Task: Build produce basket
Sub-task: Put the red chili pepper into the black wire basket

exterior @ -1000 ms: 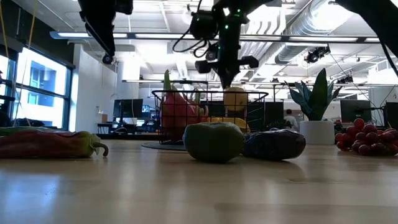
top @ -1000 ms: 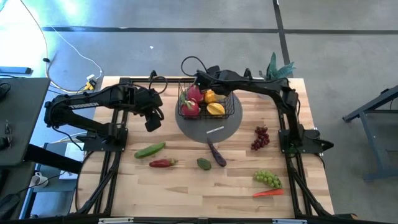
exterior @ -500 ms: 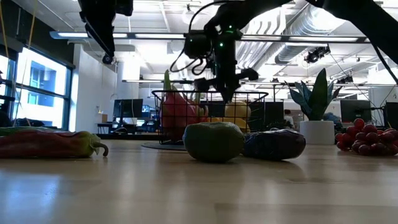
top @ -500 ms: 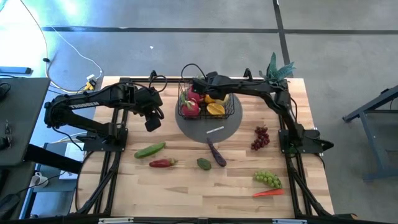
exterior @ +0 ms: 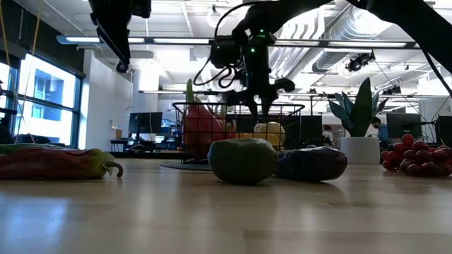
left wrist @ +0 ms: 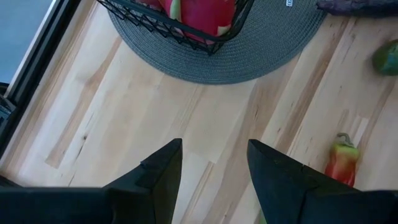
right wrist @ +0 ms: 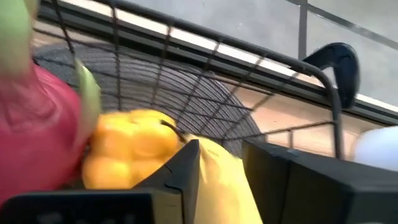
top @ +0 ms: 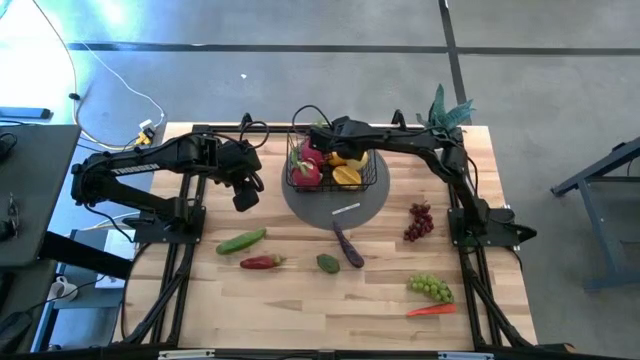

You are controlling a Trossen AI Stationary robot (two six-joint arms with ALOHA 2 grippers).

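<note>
The black wire basket stands on a round grey mat. It holds pink dragon fruits, a yellow pepper and an orange piece. My right gripper reaches down into the basket, opening on a smooth yellow fruit. In the low view it stands just over the yellow fruit. My left gripper hangs open over bare table to the left of the mat, touching nothing. My right gripper is letting go of the smooth yellow fruit between its two fingers, one on each side, coming from above and pointing down into the basket. The fruit sits low inside the basket wires. What it rests on is hidden.
On the table near the front lie a cucumber, a red chilli, a green piece, an eggplant, red grapes, green grapes and a carrot. A potted plant stands at the far right corner.
My right gripper has moved down into the basket, carrying the yellow fruit from about rim height to low inside the wires.
</note>
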